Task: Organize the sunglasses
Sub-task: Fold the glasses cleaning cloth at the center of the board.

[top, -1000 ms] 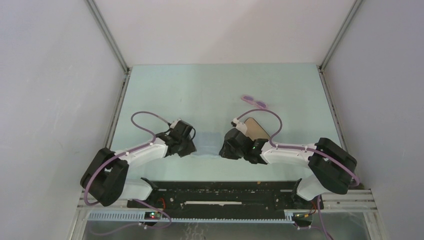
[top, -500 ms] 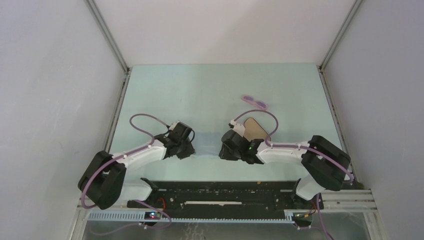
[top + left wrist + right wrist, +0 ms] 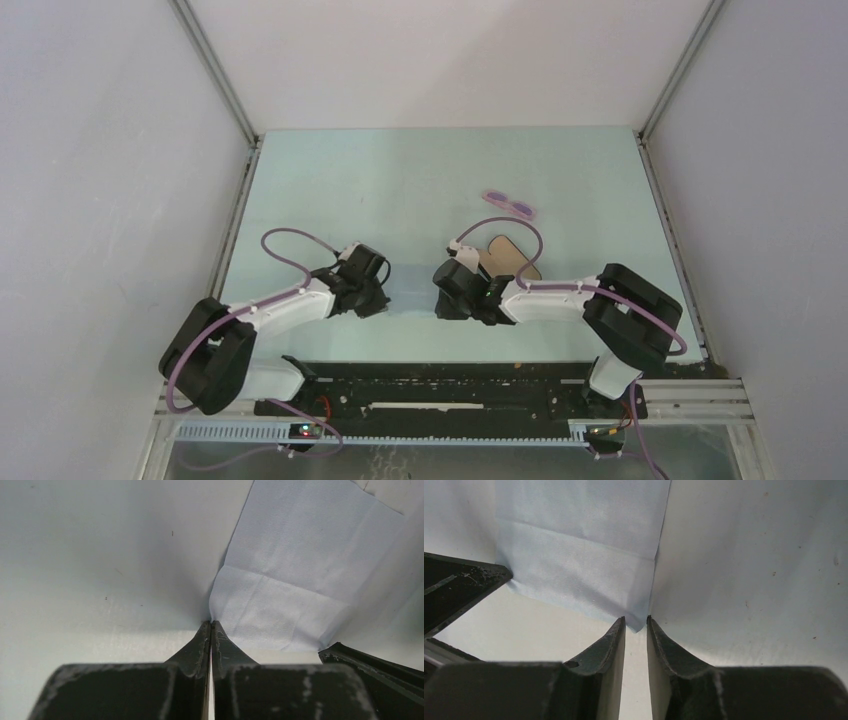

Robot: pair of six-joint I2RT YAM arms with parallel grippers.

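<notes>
The sunglasses (image 3: 508, 204), slim with a pink-purple frame, lie folded on the table beyond both arms, with no gripper near them. A flat tan piece lies just behind the right wrist. A light blue cloth (image 3: 300, 580) is spread flat between the two grippers. My left gripper (image 3: 211, 623) is shut on the cloth's near left corner. My right gripper (image 3: 636, 621) stands at the cloth's (image 3: 579, 555) near right corner. Its jaws are slightly apart, with the corner's tip between them.
The pale green table (image 3: 400, 180) is walled in by white panels on the left, the right and at the back. A black rail (image 3: 440, 385) runs along the near edge. Each wrist view catches the other gripper's dark finger (image 3: 370, 665) (image 3: 459, 585) at its edge.
The left jaws have closed on the cloth's corner. The right gripper has come down at the other corner, and its jaws have narrowed. The sunglasses and the tan piece have not moved.
</notes>
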